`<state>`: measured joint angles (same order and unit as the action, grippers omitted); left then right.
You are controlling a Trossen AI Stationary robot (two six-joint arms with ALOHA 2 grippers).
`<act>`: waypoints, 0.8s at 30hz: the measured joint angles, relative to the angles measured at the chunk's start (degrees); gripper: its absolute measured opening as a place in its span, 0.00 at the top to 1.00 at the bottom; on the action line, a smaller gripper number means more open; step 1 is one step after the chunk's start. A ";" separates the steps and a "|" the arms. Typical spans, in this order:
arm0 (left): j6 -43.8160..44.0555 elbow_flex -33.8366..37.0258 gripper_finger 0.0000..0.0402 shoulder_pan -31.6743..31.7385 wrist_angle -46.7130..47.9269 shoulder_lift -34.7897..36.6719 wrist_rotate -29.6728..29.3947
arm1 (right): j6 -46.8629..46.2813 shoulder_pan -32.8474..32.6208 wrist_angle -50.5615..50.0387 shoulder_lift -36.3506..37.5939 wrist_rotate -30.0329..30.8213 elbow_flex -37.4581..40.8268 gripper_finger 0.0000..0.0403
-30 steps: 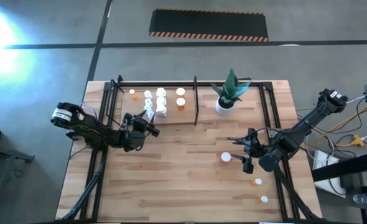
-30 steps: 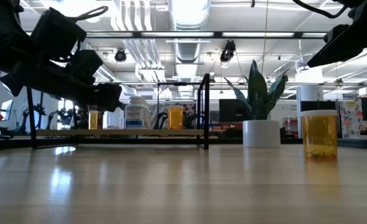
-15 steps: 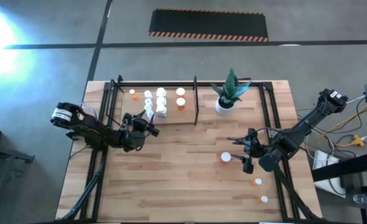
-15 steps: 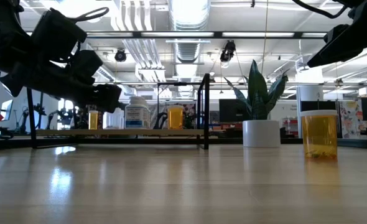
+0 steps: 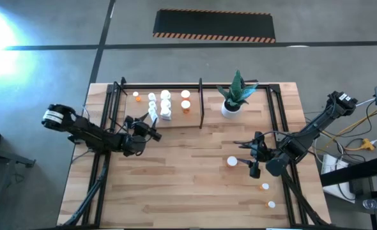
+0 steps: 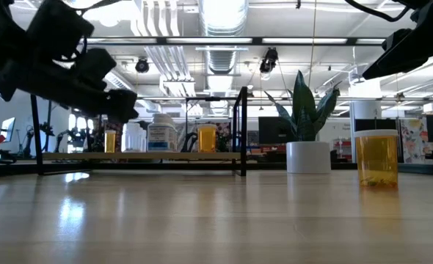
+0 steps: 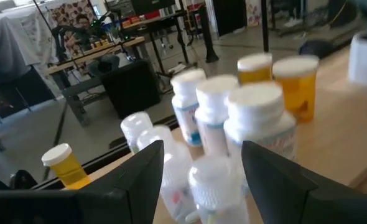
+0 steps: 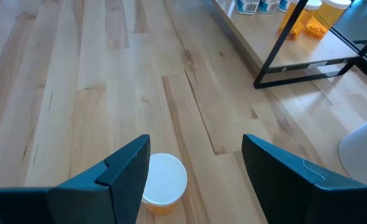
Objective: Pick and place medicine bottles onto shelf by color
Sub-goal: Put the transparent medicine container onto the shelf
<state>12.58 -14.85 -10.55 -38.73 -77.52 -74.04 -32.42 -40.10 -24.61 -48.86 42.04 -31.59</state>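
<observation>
with the potted plant (image 5: 232, 97) standing beside the shelf (image 5: 176, 125), i see my left gripper (image 5: 151, 127) spread empty before the shelved bottles (image 5: 166, 106); my right gripper (image 5: 253, 158) gapes over an orange bottle (image 5: 232, 161) on the wooden table (image 5: 188, 185).

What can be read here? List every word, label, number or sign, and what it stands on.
No text is legible in any view.
Label on the white bottle, left wrist view: blue print, too blurred to read.
Label on the shelf bottle, low view: too small to read.
The floor mat: orange and black hazard stripes, no words.
The posters in the room behind: blurred.
</observation>
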 joint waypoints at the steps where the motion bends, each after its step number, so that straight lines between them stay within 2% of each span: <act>1: 0.00 0.00 0.50 -0.15 0.10 1.18 -0.02 | 0.00 -0.01 0.01 0.00 0.00 0.00 0.39; 5: -1.17 -0.28 0.50 -0.54 0.32 6.28 0.46 | 0.00 0.00 0.01 0.00 0.00 0.00 0.39; 9: -5.56 -2.47 0.53 -0.48 0.32 10.53 5.94 | 0.02 -0.01 0.01 0.00 0.00 0.00 0.39; 12: -7.24 -5.50 0.62 -0.19 3.50 12.53 11.66 | 0.02 0.00 0.02 0.01 0.02 0.00 0.39; 15: -3.79 -10.43 0.76 0.91 17.21 14.07 16.84 | -0.10 0.00 0.06 0.01 0.02 0.02 0.39; 19: 7.38 -17.98 0.96 4.25 41.12 14.67 23.92 | -0.15 0.00 0.05 0.00 0.02 0.02 0.39; 22: 14.05 -22.56 0.98 7.46 54.83 14.67 28.21 | -0.15 0.00 0.05 0.00 0.02 0.02 0.39; 24: 16.30 -24.51 0.98 9.35 60.25 14.67 30.19 | -0.13 -0.01 0.04 0.00 0.02 0.02 0.39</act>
<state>28.88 -39.36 -1.20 21.52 -62.85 -43.85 -32.56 -40.10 -24.57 -48.86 42.06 -31.57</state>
